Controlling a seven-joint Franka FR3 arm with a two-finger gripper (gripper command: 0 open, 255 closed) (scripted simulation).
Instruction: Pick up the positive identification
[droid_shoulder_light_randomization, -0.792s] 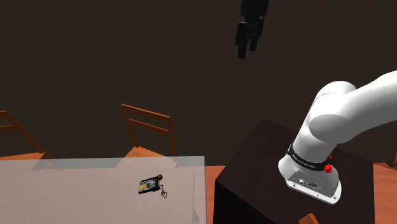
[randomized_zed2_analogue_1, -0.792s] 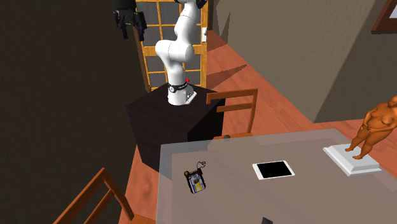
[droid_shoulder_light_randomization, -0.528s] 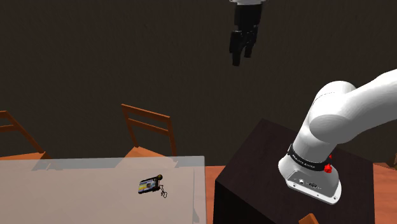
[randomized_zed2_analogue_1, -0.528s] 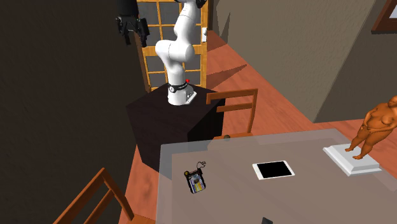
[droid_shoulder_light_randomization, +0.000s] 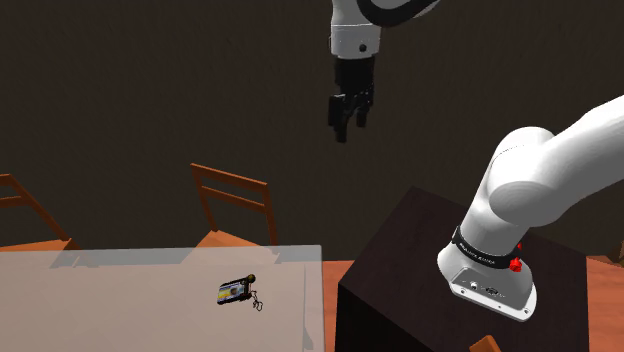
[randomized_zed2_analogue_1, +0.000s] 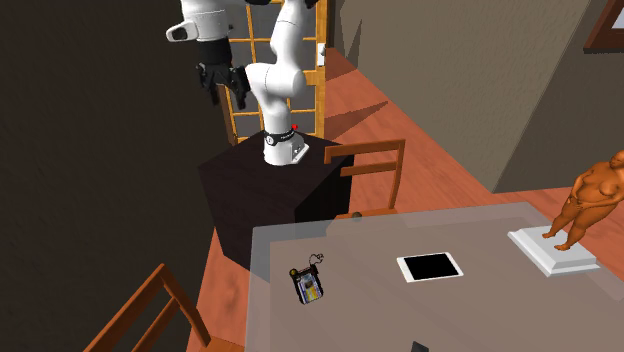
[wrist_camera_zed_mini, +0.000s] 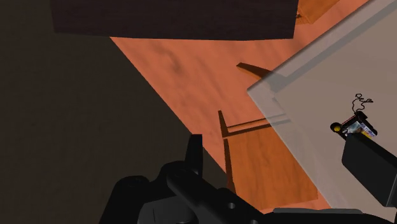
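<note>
One badge (droid_shoulder_light_randomization: 233, 291), one tablet (randomized_zed2_analogue_1: 430, 267), one statue (randomized_zed2_analogue_1: 590, 200), one table (randomized_zed2_analogue_1: 480, 310), three chairs (randomized_zed2_analogue_1: 365, 150).

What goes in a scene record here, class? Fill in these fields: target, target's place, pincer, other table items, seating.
target: ID badge with a thin cord, lying flat
place: on the grey table, near the corner toward the stand
pincer: pincer open, high in the air, well apart from the badge, holding nothing
other table items: flat tablet with a black face; brown figurine on a white base
seating: wooden chair at the table's far side in the shoulder view
</note>
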